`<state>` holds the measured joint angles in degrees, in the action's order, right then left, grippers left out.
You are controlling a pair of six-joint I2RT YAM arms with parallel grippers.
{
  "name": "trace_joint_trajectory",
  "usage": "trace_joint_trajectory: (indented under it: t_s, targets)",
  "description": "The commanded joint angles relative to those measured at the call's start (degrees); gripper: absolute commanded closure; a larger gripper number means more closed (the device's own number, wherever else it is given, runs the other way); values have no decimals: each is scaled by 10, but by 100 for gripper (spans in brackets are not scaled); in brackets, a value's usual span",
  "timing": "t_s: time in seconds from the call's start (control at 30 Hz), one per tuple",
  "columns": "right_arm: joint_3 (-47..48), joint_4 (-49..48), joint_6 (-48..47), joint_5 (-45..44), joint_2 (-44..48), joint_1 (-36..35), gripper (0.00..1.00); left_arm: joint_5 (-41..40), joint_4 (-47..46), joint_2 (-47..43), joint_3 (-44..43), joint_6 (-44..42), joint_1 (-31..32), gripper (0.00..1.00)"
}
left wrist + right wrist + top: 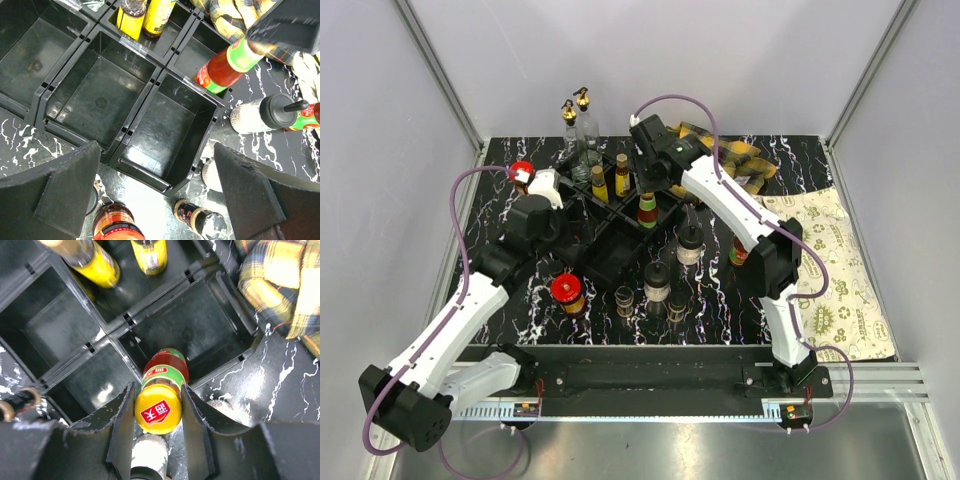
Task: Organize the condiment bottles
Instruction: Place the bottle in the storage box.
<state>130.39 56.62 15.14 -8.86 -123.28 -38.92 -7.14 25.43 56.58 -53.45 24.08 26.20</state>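
**Right claw holds sauce bottle over tray**

The left claw (157, 150) gapes wide above the black tray (150, 85). The right claw (157, 405) clamps 1 yellow-capped sauce bottle (165, 371) over a tray compartment. Black-capped shakers (656, 280) stand on the desk (720, 300).

You're looking at a red sauce bottle (161, 390) with green label and yellow cap, a black tray (155, 82), yellow plaid cloth (280, 285), and black tabletop (280, 385) veined with white.

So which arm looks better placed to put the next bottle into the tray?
Right, probably. The right claw is shut on the red sauce bottle, held at the rim of an empty compartment of the black tray. The left claw hangs open and empty over the tray.
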Motion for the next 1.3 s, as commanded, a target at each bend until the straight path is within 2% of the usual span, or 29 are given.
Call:
trace_joint_trajectory:
  t_s: [0.0,0.13,0.27,0.3,0.37,0.4,0.6,0.63,0.7,0.73,0.87,1.1,1.27]
  targets:
    - [-13,-48,-10,3,4,-12,100,-16,-28,-12,5,6,0,1]
    - [-29,-48,-9,-16,2,-16,95,-17,-27,-11,4,8,0,1]
    - [-39,-48,-5,-19,4,-16,80,-18,-27,-12,5,7,0,1]
    - [-41,-48,-4,-19,5,-16,73,-17,-27,-11,4,7,1,1]
    - [-42,-47,-5,-19,7,-17,67,-17,-27,-9,3,8,1,1]
    - [-41,-47,-6,-19,9,-17,60,-17,-27,-9,3,7,1,1]
    - [-38,-47,-11,-27,20,-17,39,-20,-24,-11,3,5,1,1]
    - [-37,-46,-12,-26,21,-17,31,-20,-24,-12,3,5,0,1]
    - [-36,-48,-13,-26,28,-17,24,-20,-23,-13,3,6,1,1]
    - [-36,-47,-14,-31,31,-17,17,-20,-23,-13,2,5,0,1]
    - [-36,-48,-15,-40,57,-17,3,-24,-21,-14,-1,5,0,1]
    - [-82,-47,11,-107,131,-15,0,-26,-18,-18,-1,3,0,1]
    - [-220,-55,37,-174,239,-13,0,-27,-18,-22,-1,3,1,1]
